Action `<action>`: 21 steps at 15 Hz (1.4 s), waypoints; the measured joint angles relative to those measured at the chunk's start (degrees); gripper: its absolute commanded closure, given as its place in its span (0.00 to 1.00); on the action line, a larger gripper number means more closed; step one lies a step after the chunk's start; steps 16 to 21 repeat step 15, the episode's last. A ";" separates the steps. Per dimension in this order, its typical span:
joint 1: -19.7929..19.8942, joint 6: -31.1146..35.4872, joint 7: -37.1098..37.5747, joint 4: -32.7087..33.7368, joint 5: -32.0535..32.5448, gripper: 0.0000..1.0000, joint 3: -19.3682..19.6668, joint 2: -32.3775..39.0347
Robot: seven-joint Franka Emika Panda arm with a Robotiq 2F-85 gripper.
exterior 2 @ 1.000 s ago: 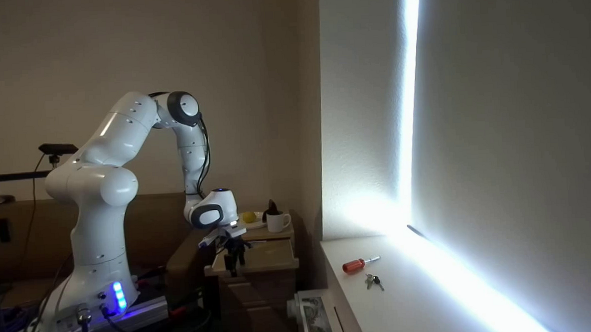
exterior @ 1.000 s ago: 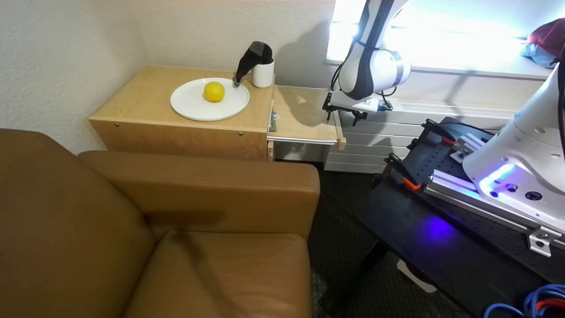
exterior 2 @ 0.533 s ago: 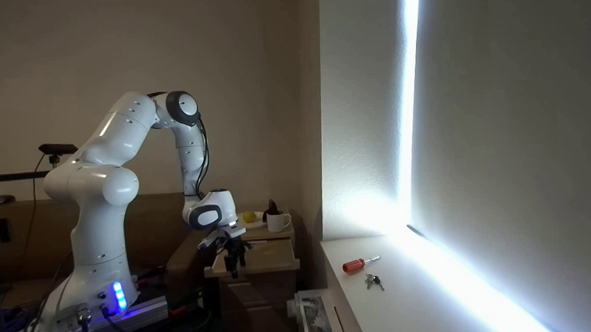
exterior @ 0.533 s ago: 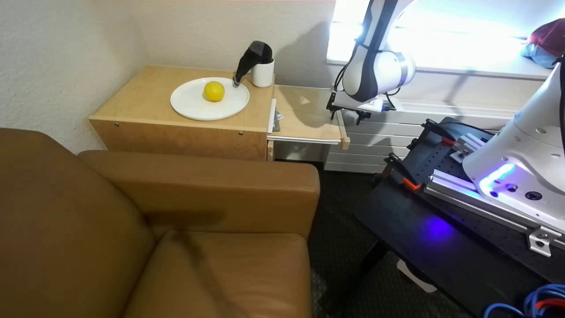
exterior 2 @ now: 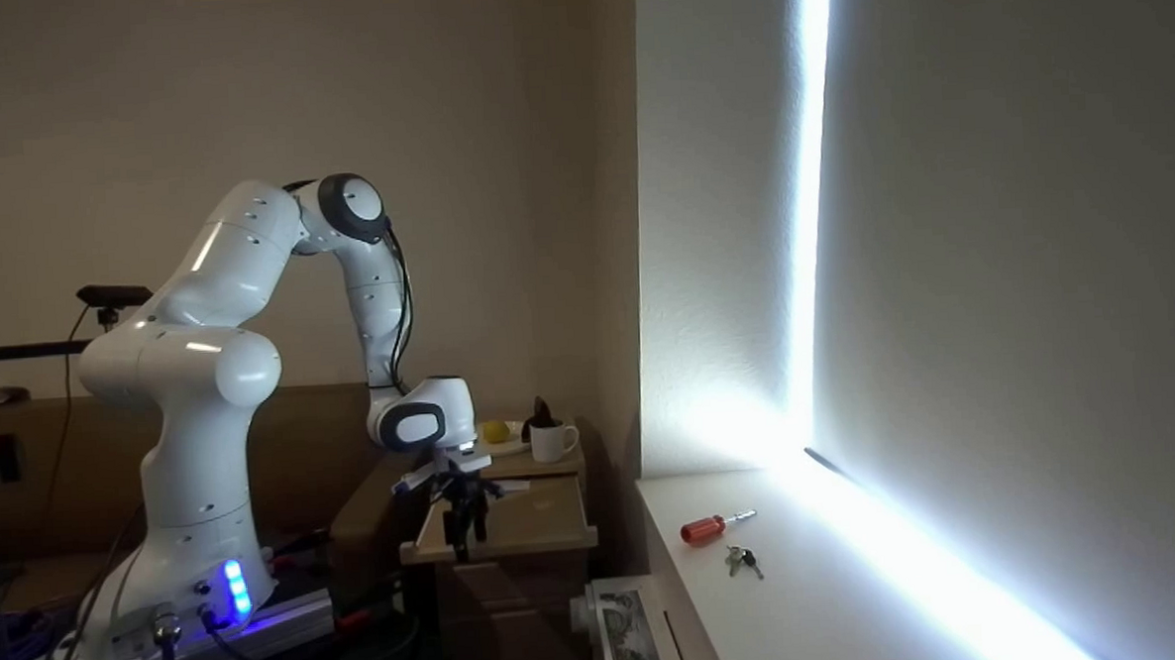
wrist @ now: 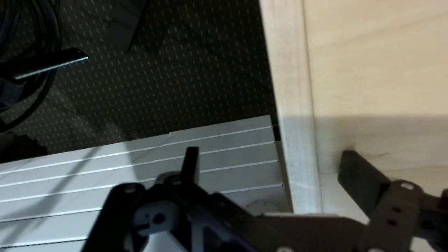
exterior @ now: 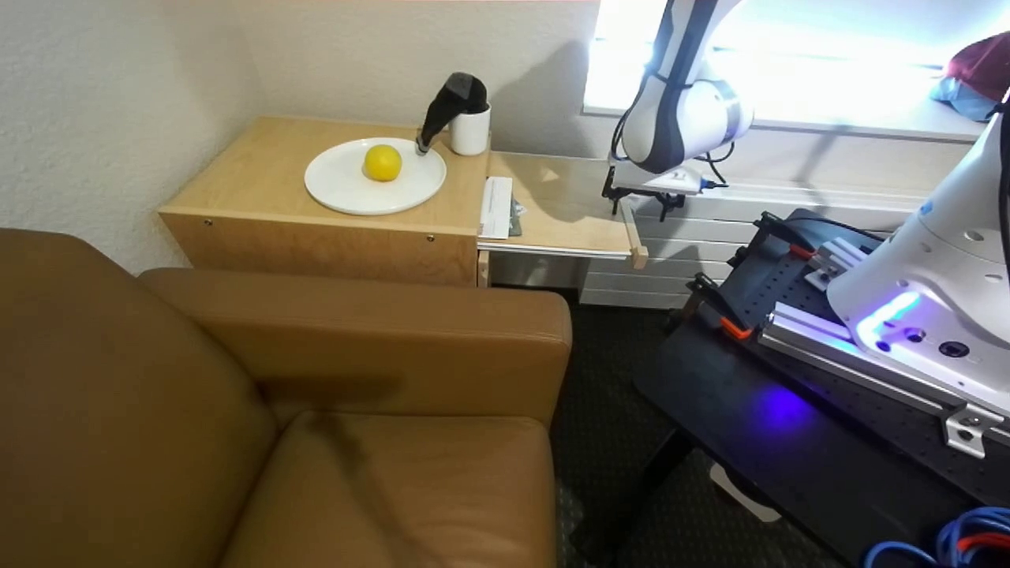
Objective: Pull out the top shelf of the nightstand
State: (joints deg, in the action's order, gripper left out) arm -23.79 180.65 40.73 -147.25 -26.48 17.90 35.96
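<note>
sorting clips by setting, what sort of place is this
Probably a lounge corner doubling as a robot lab: a brown leather sofa, a boxy light-tan wooden nightstand and a white jointed robot arm.

A round yellow thing (exterior: 383,163) rests on a white plate (exterior: 335,186) near a white mug (exterior: 471,133).

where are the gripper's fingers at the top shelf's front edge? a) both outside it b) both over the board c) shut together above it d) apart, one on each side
d, since in the wrist view the front edge of the top shelf runs between the fingers, one seen against the shelf and one beyond it against the white slatted panel.
</note>
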 measured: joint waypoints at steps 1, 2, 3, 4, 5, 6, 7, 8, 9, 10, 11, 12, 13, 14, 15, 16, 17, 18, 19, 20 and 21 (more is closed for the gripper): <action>0.49 -0.63 0.01 -0.06 0.00 0.00 -0.01 -0.24; 1.11 -1.16 0.03 -0.11 0.00 0.00 -0.14 -0.50; 1.80 -1.63 0.03 -0.13 0.02 0.00 -0.32 -0.72; 1.76 -2.50 0.06 -0.18 0.31 0.00 0.21 -0.82; 1.45 -3.36 0.07 -0.36 0.53 0.00 1.02 -0.94; 1.41 -3.89 0.12 -0.65 0.91 0.00 1.54 -1.08; 1.46 -4.12 0.18 -0.97 1.24 0.00 1.89 -1.19; 1.51 -4.15 0.18 -1.44 1.40 0.00 2.20 -1.27; 1.50 -4.15 0.23 -1.90 1.41 0.00 2.53 -1.35; 1.50 -4.18 0.57 -2.24 1.41 0.00 2.92 -1.40; 1.46 -4.40 0.90 -2.47 1.43 0.00 3.40 -1.40; 1.45 -4.49 1.43 -2.67 1.43 0.00 3.84 -1.40; 2.42 -4.33 1.97 -2.82 0.96 0.00 3.32 -1.72; 4.21 -4.33 2.20 -2.84 0.93 0.00 2.26 -2.19; 5.83 -4.33 2.21 -2.83 0.94 0.00 1.50 -2.44; 5.83 -4.33 2.21 -2.83 0.94 0.00 1.50 -2.44; 5.83 -4.33 2.21 -2.83 0.94 0.00 1.50 -2.44; 5.83 -4.33 2.21 -2.83 0.94 0.00 1.50 -2.44; 5.83 -4.33 2.21 -2.83 0.94 0.00 1.50 -2.44; 5.83 -4.33 2.21 -2.83 0.94 0.00 1.50 -2.44; 5.83 -4.33 2.21 -2.83 0.94 0.00 1.50 -2.44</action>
